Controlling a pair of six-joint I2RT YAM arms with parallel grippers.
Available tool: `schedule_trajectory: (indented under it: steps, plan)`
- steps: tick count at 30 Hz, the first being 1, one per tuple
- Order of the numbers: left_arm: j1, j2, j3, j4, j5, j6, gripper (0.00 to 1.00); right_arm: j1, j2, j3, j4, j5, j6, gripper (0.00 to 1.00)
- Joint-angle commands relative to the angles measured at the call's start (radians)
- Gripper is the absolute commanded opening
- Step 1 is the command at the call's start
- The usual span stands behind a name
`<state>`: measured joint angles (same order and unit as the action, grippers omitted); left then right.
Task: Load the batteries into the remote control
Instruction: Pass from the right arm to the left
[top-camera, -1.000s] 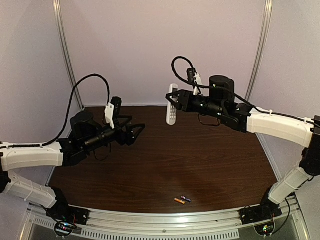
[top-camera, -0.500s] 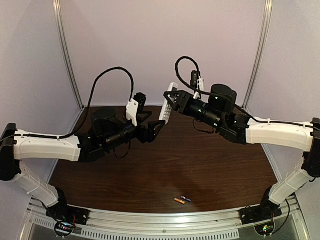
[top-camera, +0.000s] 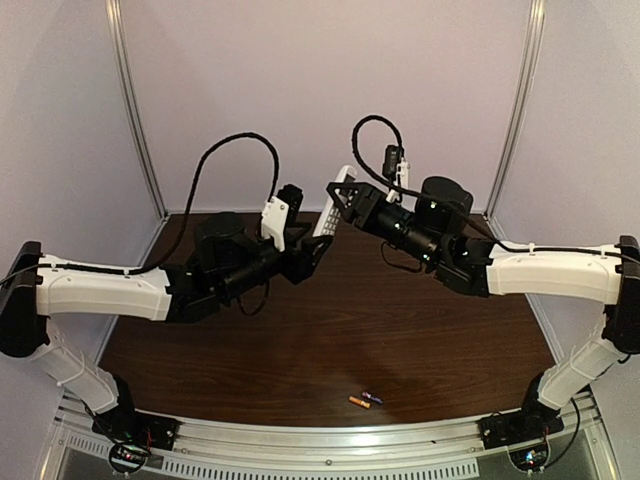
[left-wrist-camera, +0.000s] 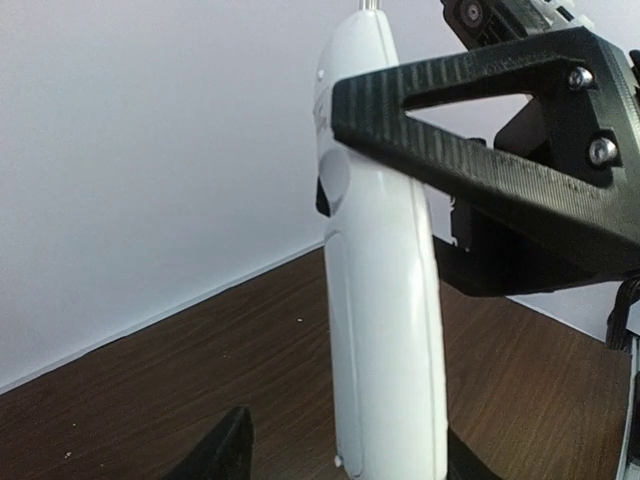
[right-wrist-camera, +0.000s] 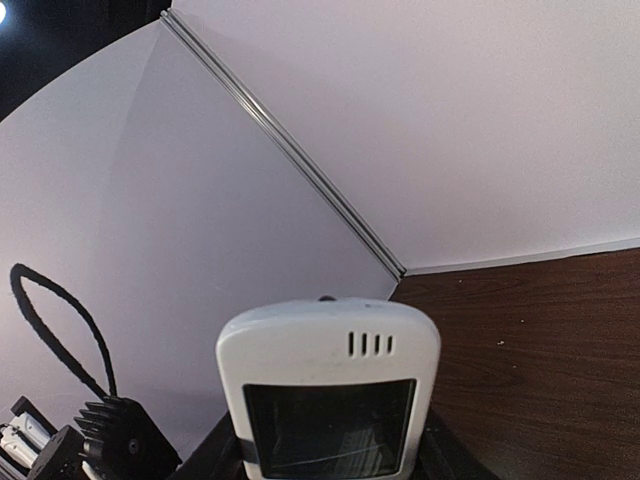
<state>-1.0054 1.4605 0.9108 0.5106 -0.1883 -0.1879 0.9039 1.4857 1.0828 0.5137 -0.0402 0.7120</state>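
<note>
White remote control clamped in right end effector — left end effector, apart astride it, should close squarely.

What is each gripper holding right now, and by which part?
The right gripper clamps the remote control near its screen end. The left gripper brackets the other end, not clamped.

Dark wood-grain tabletop at 6 o'clock, plain pale lilac walls from 9 through 12 to 3, aluminium uprights at 10 and 2, slotted aluminium rail along near edge, soft even light.
</note>
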Motion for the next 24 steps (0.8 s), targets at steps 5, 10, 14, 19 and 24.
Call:
schedule_trajectory:
  steps: [5, 10, 14, 19, 24]
  plan:
    - [0.006, 0.043, 0.051, 0.041, -0.054, 0.029, 0.56, 0.033, 0.022, -0.024, 0.074, -0.004, 0.035, 0.24]
    - [0.005, 0.038, 0.049, 0.044, -0.105, 0.031, 0.41, 0.035, 0.018, -0.032, 0.074, -0.004, 0.037, 0.26]
    - [0.005, 0.026, 0.028, 0.072, -0.113, 0.044, 0.34, 0.035, 0.011, -0.042, 0.061, 0.009, 0.040, 0.39]
    - [0.006, 0.023, 0.031, 0.053, -0.152, 0.103, 0.21, 0.034, -0.014, -0.052, 0.036, 0.028, 0.039, 0.63]
    - [0.006, 0.009, 0.019, 0.047, -0.204, 0.162, 0.11, 0.030, -0.061, -0.055, -0.028, 0.061, 0.023, 0.78]
